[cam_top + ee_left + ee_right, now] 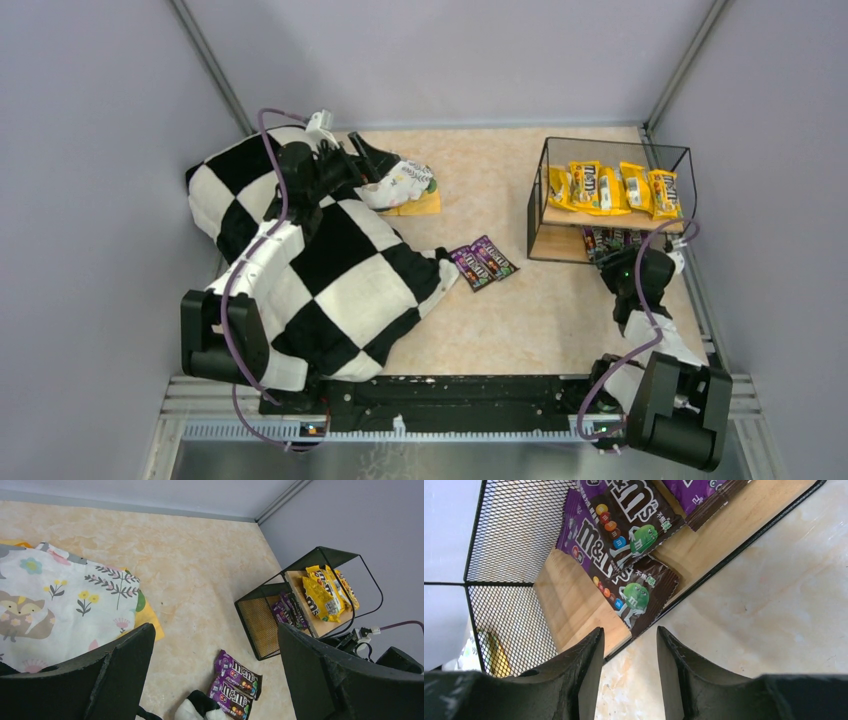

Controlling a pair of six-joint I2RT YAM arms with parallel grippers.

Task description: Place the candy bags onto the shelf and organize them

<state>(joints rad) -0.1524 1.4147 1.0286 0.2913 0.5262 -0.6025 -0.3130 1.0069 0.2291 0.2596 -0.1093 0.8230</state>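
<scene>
I hold my right hand (pixel 629 630), narrowly open and empty, just short of the shelf (pixel 509 530), dark candy bags (pixel 624 535) sorted ahead on its lower board (pixel 569 605), yellow ones (pixel 612 187) above.

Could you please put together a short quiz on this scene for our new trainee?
1. True or false: the yellow M&M's bags lie on the upper board of the shelf.
2. How many purple M&M's bags lie on the table, outside the shelf?
3. The right tool holds: A) a purple bag, B) nothing, C) cloth.
Key: 1 true; 2 two; 3 B.
</scene>
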